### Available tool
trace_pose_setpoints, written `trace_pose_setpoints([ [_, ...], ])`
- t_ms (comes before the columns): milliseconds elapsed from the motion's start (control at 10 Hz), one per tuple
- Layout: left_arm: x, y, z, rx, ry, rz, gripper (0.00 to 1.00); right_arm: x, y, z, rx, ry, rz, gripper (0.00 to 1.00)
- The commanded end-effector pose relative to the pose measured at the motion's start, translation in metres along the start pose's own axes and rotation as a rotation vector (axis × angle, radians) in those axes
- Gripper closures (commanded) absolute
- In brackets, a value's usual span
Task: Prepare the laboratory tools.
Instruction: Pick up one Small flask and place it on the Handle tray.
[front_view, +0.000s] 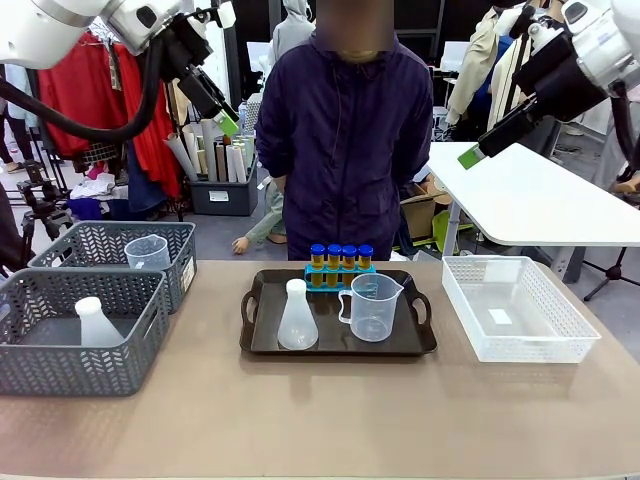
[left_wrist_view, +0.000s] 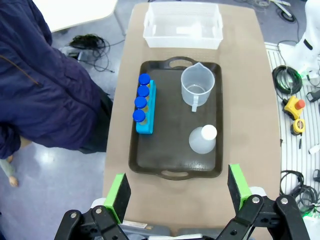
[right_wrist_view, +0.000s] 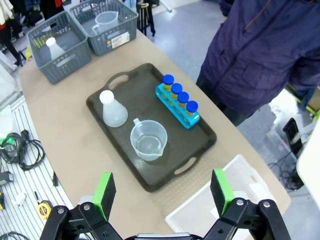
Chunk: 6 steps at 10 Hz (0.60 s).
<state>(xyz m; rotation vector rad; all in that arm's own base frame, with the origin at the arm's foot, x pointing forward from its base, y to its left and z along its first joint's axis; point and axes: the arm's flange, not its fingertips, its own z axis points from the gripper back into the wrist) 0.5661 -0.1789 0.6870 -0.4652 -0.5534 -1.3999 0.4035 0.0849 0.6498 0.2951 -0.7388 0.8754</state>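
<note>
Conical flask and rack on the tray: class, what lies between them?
Nothing: between the conical flask and the rack, the left wrist view shows bare tray.

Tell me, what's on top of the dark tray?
On the dark tray stand a white flask, a clear jug and a blue rack with four blue-capped tubes. The rack hides the tubes' lower ends.

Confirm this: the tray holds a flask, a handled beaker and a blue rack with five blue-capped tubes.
Wrong count: the blue rack holds four blue-capped tubes, as the left wrist view shows. The flask and handled beaker do stand on the tray.
</note>
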Motion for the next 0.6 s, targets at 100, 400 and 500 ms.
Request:
trace_pose_setpoints([
  [100,0.0001,-0.0006,0.0021,0.003,-0.001,-0.005,0.0,0.0001,-0.0008,-0.0002,0.019,-0.018,-0.001,0.0],
  [400,0.0001,-0.0006,0.0021,0.003,-0.001,-0.005,0.0,0.0001,-0.0008,-0.0002,0.019,-0.018,-0.001,0.0],
  [500,0.0001,-0.0006,0.0021,0.003,-0.001,-0.005,0.0,0.0001,-0.0008,-0.0002,0.019,-0.018,-0.001,0.0],
])
